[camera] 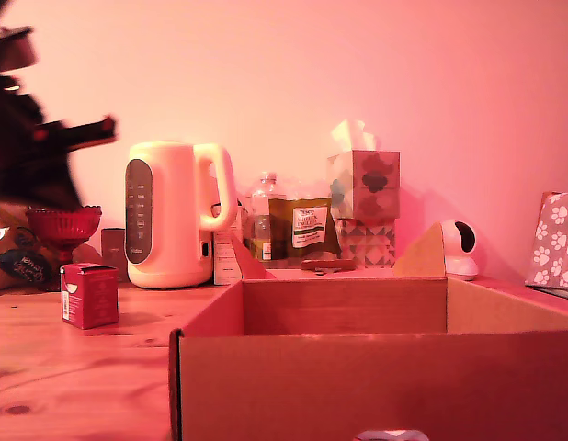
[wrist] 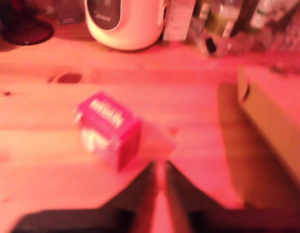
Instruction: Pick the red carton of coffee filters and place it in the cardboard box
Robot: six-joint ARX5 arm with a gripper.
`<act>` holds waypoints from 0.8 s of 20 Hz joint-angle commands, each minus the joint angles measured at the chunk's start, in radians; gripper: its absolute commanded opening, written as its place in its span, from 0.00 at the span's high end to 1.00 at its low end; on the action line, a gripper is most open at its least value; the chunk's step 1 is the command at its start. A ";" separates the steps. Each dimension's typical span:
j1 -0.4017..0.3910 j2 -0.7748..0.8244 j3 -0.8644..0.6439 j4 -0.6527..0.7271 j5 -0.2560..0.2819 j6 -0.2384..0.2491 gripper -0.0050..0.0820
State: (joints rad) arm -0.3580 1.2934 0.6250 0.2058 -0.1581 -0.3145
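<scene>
The red carton of coffee filters [camera: 89,294] stands on the wooden table at the exterior view's left, in front of the kettle [camera: 174,213]. In the wrist view the carton [wrist: 108,128] lies tilted, white lettering up, a short way ahead of my gripper [wrist: 159,167]. The gripper hangs above the table with its two dark fingers almost together and nothing between them. My arm [camera: 27,156] is a dark blur at the exterior view's upper left, above the carton. The cardboard box [camera: 357,358] fills the foreground, open-topped; one wall [wrist: 276,121] shows in the wrist view.
A red glass bowl on a stem [camera: 63,225] stands behind the carton. Behind the box are a bottle [camera: 266,211], a pouch [camera: 307,230], a patterned tissue box [camera: 365,184] and a small white camera [camera: 460,248]. A paw-print bag [camera: 555,239] is at the far right.
</scene>
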 commanded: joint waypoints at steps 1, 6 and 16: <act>-0.003 0.029 0.041 -0.008 0.002 -0.016 0.24; -0.002 0.131 0.185 -0.064 -0.052 -0.121 0.21; 0.035 0.373 0.385 -0.302 -0.175 -0.361 0.21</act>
State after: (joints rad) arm -0.3264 1.6524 1.0241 -0.0917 -0.3321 -0.6495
